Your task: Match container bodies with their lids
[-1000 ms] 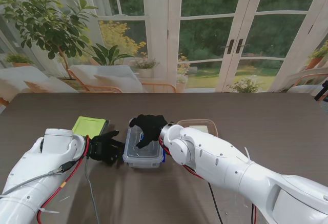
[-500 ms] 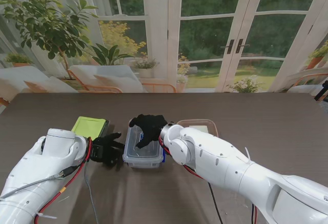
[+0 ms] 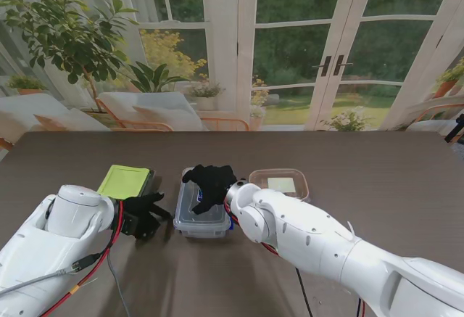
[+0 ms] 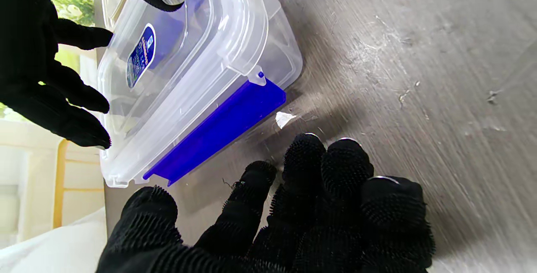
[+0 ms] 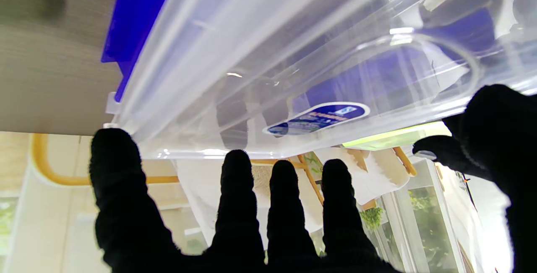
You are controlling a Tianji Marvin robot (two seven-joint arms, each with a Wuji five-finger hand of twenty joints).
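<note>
Left hand (image 3: 142, 215) back — ribbed clear container (image 3: 201, 212)

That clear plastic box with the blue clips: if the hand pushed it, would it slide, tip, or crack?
The clear box looks empty, so it is probably light and would slide easily on the smooth table. It sits low and wide, so tipping seems unlikely. Its walls look thin and glossy, likely a bit flexible and slippery under the right hand.

This looks like a home sunroom — tall white-framed glass doors (image 3: 341, 63) open to a green garden, cushioned wooden armchairs (image 3: 156, 112) and leafy potted plants (image 3: 65, 30) stand behind the dark wooden table (image 3: 377, 179).
</note>
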